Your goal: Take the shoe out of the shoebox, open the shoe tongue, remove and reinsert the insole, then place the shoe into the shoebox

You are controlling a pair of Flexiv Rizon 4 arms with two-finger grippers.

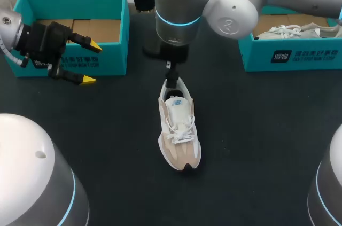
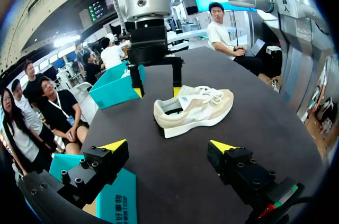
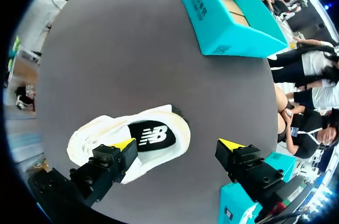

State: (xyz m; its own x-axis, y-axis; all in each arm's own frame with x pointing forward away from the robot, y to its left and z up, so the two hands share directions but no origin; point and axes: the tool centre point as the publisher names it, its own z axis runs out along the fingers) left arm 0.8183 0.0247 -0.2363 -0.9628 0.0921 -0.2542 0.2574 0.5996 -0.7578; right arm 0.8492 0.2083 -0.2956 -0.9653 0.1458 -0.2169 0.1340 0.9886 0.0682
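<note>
One shoe (image 1: 179, 130) lies beneath the wide-spread right end effector (image 2: 157, 91).

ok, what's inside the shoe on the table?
A dark insole with a white mark shows through the opening of the shoe. Toward the toe, the tongue and laces cover the inside.

The shoe (image 1: 179, 132) is done in matt beige suede-like panels over white mesh cloth, with soft woven white laces (image 1: 180, 125). A smooth black insole (image 3: 153, 135) can be seen inside. The table (image 1: 256, 146) is covered in something dark, matt, kinda felt-like. The left shoebox (image 1: 115, 49) is made of matt teal cardboard, left raw brown inside. The right arm (image 1: 176, 1) is finished in satin silver metal, with glossy white caps (image 1: 232, 15).
</note>
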